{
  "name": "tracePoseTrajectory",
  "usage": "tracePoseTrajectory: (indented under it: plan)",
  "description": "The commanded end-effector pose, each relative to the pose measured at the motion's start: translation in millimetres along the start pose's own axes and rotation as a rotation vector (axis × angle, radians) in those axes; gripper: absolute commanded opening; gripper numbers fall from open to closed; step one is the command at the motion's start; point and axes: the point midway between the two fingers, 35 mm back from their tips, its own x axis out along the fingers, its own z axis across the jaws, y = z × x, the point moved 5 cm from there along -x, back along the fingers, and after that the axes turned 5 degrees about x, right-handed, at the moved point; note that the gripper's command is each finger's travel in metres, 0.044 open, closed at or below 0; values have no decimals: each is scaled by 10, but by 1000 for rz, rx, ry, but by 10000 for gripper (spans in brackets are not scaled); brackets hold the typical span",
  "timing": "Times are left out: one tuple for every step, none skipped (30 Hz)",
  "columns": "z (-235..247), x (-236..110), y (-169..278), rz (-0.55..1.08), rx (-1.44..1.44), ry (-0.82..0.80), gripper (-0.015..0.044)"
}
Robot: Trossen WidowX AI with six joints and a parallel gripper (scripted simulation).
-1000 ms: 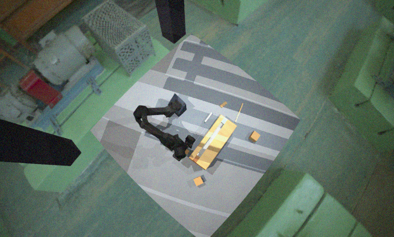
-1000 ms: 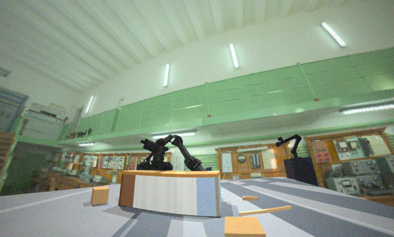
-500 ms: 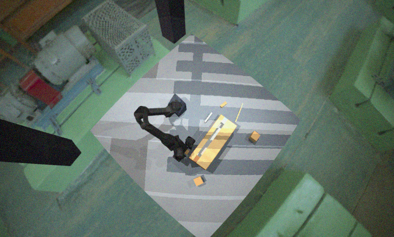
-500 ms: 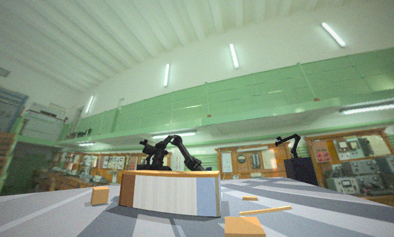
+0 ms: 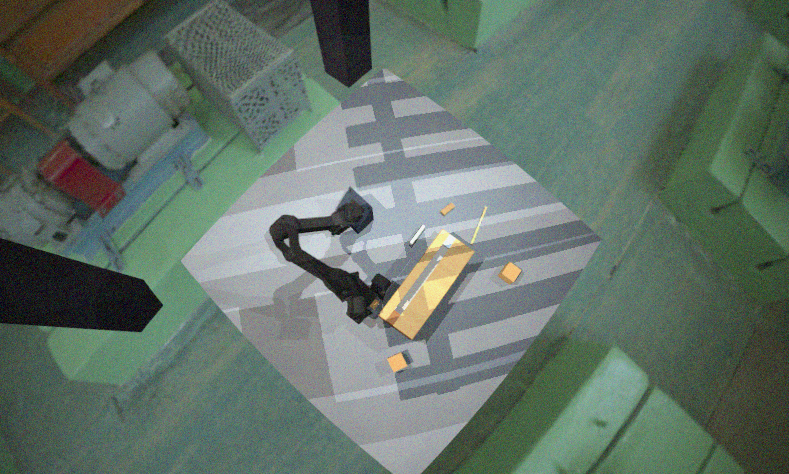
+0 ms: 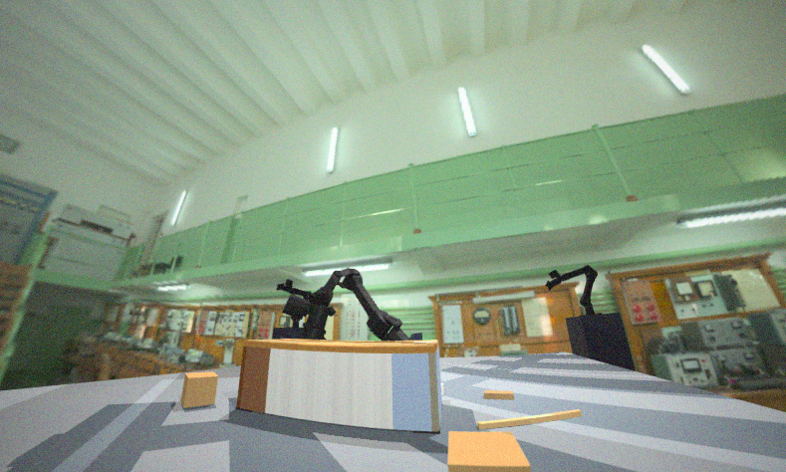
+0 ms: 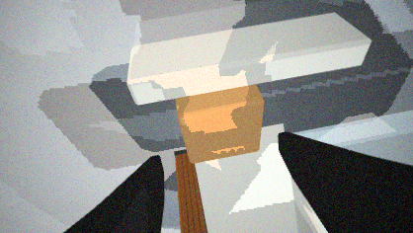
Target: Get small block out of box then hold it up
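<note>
The box [image 5: 429,279] [image 6: 325,386] with an orange-brown top lies near the middle of the table. My arm reaches from its base [image 5: 354,211] down to the box's near-left end. In the wrist view my gripper [image 7: 220,152] is open, with its two dark fingers apart. A small orange block [image 7: 219,120] sits just ahead of the fingertips and between them, untouched. A brown wooden edge of the box [image 7: 190,197] runs up to the block from below. A pale white bar [image 7: 247,59] lies across beyond it. In the exterior view the box hides the gripper.
Loose orange blocks [image 5: 510,272] [image 5: 397,361] [image 5: 447,209] lie around the box, as do a thin yellow stick [image 5: 478,224] [image 6: 527,419] and a short white stick [image 5: 416,234]. A black pillar [image 5: 341,35] stands at the table's far corner.
</note>
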Motion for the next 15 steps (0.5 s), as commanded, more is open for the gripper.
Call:
tracePoseTrajectory:
  plan:
    - [-15,70,-42,-6,-9,6,285]
    - [-14,83,-51,-6,-9,6,285]
    - [-12,97,-60,-5,-9,6,285]
    - [-11,110,-69,-5,-9,5,285]
    - [-10,124,-78,-5,-9,5,285]
    - [-9,137,-87,-5,-9,5,285]
    - [-8,148,-94,-5,-9,4,285]
    - [-7,154,-99,-5,-10,4,285]
    - [-7,156,-100,-5,-10,4,285]
    - [-7,156,-100,-5,-10,4,259]
    - [-7,156,-100,-5,-10,4,233]
    - [-7,156,-100,-5,-10,4,206]
    - [-7,156,-100,-5,-10,4,180]
    - [-7,156,-100,-5,-10,4,154]
    - [-7,156,-100,-5,-10,4,127]
